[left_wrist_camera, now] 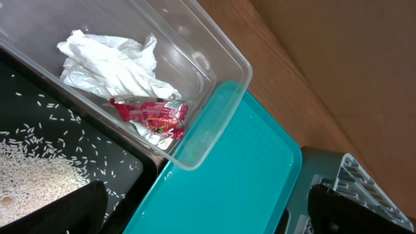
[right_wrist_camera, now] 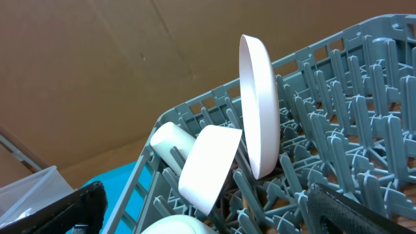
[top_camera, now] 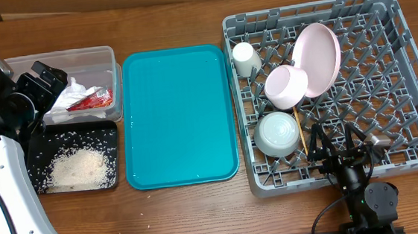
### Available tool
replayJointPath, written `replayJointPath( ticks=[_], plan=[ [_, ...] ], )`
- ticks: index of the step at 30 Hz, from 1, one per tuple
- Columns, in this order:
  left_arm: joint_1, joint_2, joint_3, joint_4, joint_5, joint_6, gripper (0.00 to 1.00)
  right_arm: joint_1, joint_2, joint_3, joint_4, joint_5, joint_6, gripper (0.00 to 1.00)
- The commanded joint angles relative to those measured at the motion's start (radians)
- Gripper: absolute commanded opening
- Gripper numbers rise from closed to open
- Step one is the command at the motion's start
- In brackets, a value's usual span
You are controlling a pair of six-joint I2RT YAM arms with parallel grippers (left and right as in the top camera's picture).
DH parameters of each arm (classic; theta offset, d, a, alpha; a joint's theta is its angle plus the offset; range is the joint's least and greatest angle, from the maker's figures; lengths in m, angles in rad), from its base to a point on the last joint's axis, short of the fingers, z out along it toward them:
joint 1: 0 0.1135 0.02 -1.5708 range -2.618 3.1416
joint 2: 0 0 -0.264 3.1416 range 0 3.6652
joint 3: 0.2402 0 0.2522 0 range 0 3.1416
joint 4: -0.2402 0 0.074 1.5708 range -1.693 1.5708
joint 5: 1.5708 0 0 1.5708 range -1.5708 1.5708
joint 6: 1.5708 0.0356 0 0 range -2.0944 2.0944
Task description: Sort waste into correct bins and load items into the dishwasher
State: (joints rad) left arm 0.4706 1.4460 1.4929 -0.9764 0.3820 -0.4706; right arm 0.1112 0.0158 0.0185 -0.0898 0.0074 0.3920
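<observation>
Left jaws hung wide apart and empty above the clear tub (top_camera: 84, 53) holding the crumpled wrapper (top_camera: 88, 102), rice (top_camera: 78, 168) lay in the black tray (top_camera: 114, 180) beside it, and right jaws, spread too, hovered empty over the near edge of the grey rack (top_camera: 415, 78), which held plate (top_camera: 318, 57), pink bowl (top_camera: 287, 86), grey-green bowl (top_camera: 277, 132), cup (top_camera: 245, 58) and chopsticks (top_camera: 298, 129).
</observation>
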Motion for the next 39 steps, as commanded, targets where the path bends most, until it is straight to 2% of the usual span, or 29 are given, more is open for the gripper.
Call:
replayJointPath(
  ticks=[1,6,15,19,23,27,32,35,39],
  plan=[
    [-0.024,-0.013,0.023,0.0,0.0,-0.009,1.0,-0.006,-0.007,-0.01,0.006,-0.002,-0.006,1.0],
    [-0.116,-0.092,0.023,0.001,-0.001,-0.009,1.0,-0.006,-0.007,-0.01,0.006,-0.002,-0.006,1.0],
    [-0.45,-0.336,0.018,0.001,0.0,-0.009,1.0,-0.006,-0.007,-0.01,0.006,-0.002,-0.006,1.0],
    [-0.521,-0.458,0.009,0.001,-0.001,-0.007,1.0,-0.006,-0.007,-0.01,0.006,-0.002,-0.006,1.0],
    [-0.523,-0.597,-0.029,-0.023,-0.059,0.124,1.0,-0.006,-0.007,-0.01,0.006,-0.002,-0.006,1.0],
    [-0.523,-0.752,-0.179,-0.021,-0.158,0.157,1.0,-0.006,-0.007,-0.01,0.006,-0.002,-0.006,1.0],
    [-0.523,-0.951,-0.46,0.019,-0.235,0.156,1.0,-0.006,-0.007,-0.01,0.006,-0.002,-0.006,1.0],
    [-0.523,-1.062,-0.637,0.139,-0.237,0.156,1.0,-0.006,-0.007,-0.01,0.006,-0.002,-0.006,1.0],
    [-0.523,-1.198,-0.879,0.401,-0.235,0.13,1.0,-0.006,-0.007,-0.01,0.006,-0.002,-0.006,1.0]
  ],
)
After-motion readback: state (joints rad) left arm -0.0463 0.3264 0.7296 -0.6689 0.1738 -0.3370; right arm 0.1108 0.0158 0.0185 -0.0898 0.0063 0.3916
